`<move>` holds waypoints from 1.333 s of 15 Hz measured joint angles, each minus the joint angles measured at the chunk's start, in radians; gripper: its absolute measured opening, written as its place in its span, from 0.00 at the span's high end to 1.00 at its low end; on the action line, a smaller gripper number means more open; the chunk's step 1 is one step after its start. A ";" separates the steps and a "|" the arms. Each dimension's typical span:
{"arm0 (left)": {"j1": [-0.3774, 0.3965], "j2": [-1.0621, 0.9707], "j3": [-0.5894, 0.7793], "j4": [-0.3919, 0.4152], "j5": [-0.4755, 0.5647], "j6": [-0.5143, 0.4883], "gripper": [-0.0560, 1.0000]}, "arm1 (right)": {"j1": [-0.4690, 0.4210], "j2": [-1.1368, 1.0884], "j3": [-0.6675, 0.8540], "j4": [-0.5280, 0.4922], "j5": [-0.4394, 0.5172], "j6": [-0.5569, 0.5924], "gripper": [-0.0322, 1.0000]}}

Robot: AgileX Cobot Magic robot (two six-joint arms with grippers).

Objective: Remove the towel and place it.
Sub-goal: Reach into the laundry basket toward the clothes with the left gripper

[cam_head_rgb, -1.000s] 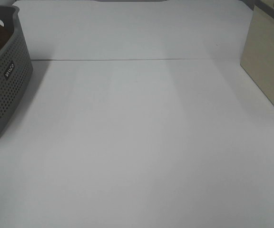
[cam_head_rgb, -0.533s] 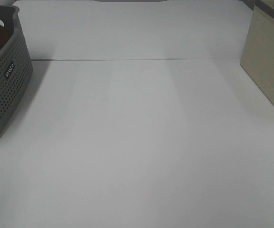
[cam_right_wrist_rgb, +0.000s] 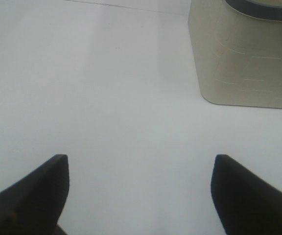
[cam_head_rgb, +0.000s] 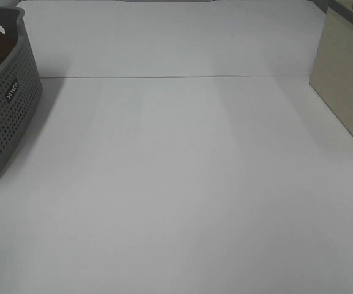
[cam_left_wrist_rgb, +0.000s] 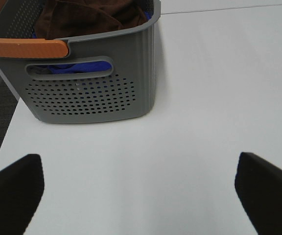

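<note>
The high camera looks down and forward across the white desk (cam_head_rgb: 182,184), catching part of the grey basket (cam_head_rgb: 5,110) at one edge and the beige bin (cam_head_rgb: 345,79) at the other. The left wrist camera sits behind the left claw (cam_left_wrist_rgb: 141,191), tilted down at the desk, with the basket close ahead of that claw. The right wrist camera looks likewise past the right claw (cam_right_wrist_rgb: 142,191), the bin ahead and off to one side. Each wrist view shares its container and the desk with the high view.
</note>
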 joint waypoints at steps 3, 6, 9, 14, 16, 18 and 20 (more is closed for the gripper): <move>0.000 0.000 -0.004 -0.013 0.007 0.031 0.01 | 0.000 0.000 0.000 0.000 0.000 0.000 0.22; 0.000 0.210 -0.209 -0.058 0.130 0.277 0.01 | 0.000 0.000 0.000 0.000 0.000 0.000 0.22; 0.000 0.547 -0.495 -0.027 0.164 0.544 0.01 | 0.000 0.000 0.000 0.000 0.000 0.000 0.22; 0.000 1.073 -0.907 0.156 0.165 0.741 0.01 | 0.000 0.000 0.000 0.000 0.000 0.000 0.22; 0.001 1.341 -1.068 0.255 0.164 0.776 0.01 | 0.000 0.000 0.000 0.000 0.000 0.000 0.22; 0.031 1.507 -1.146 0.269 0.162 0.795 0.01 | 0.000 0.000 0.000 0.000 0.000 0.000 0.22; 0.063 1.662 -1.177 0.273 0.160 0.843 0.01 | 0.000 0.000 0.000 0.000 0.000 0.000 0.22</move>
